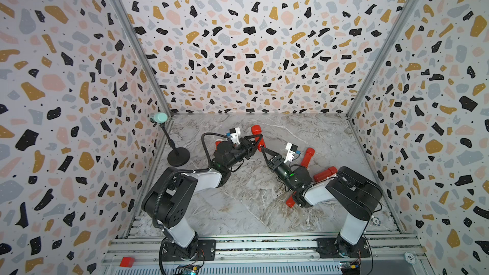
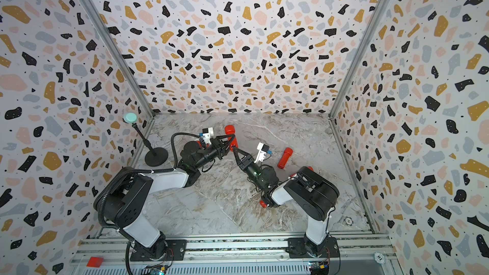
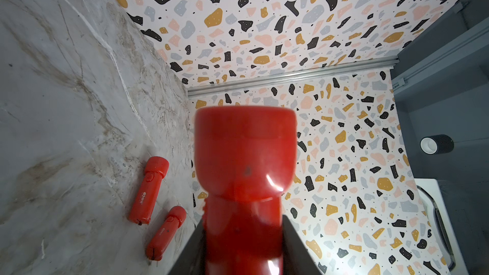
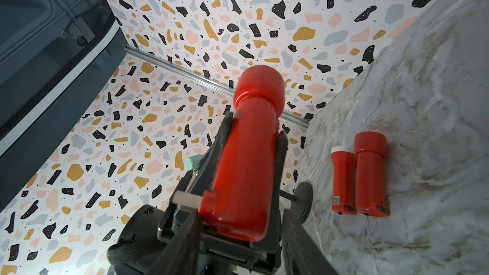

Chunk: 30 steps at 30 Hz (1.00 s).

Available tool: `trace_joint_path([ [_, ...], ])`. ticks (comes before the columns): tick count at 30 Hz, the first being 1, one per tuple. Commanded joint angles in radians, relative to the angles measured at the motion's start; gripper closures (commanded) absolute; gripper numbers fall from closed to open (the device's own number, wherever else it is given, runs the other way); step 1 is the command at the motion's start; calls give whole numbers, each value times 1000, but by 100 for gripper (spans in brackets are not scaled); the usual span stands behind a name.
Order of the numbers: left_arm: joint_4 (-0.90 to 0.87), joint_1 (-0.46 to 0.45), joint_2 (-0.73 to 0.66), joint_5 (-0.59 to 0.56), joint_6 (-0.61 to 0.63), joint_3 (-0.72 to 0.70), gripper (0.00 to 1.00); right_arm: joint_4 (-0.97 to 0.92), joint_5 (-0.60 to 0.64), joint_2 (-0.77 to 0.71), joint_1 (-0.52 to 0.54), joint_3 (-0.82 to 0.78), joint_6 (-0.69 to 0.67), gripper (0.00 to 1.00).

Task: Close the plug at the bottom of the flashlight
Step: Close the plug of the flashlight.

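L pincer (image 1: 260,140) clamped on flashlight (image 4: 251,154) mid-barrel, held up off counter (image 1: 238,207), head toward back wall. R pincer (image 1: 263,150) at tail end, jaws straddling the base; can't tell if it's pinching. Plug itself not clearly visible. Judged: hard glossy plastic, light, stiff, prob slippery. Barrel grip looks right and leaves tail free. Plug likely a small hinged bit, so push w/ a fingertip, don't squeeze. Spare flashlights (image 3: 149,189) lie on counter nearby.
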Motion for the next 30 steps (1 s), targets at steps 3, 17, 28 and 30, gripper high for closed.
trace_joint_path([
  [3,77,5,3,24,-3,-1,100,171,-13,12,-8,37,16,53],
  [17,83,5,10,26,-10,0,100,221,2,28,5,26,50,53],
  [28,91,5,9,22,-15,-5,100,243,54,21,28,-5,66,53],
  [30,91,5,7,22,-17,-5,100,249,58,24,30,-6,67,54],
])
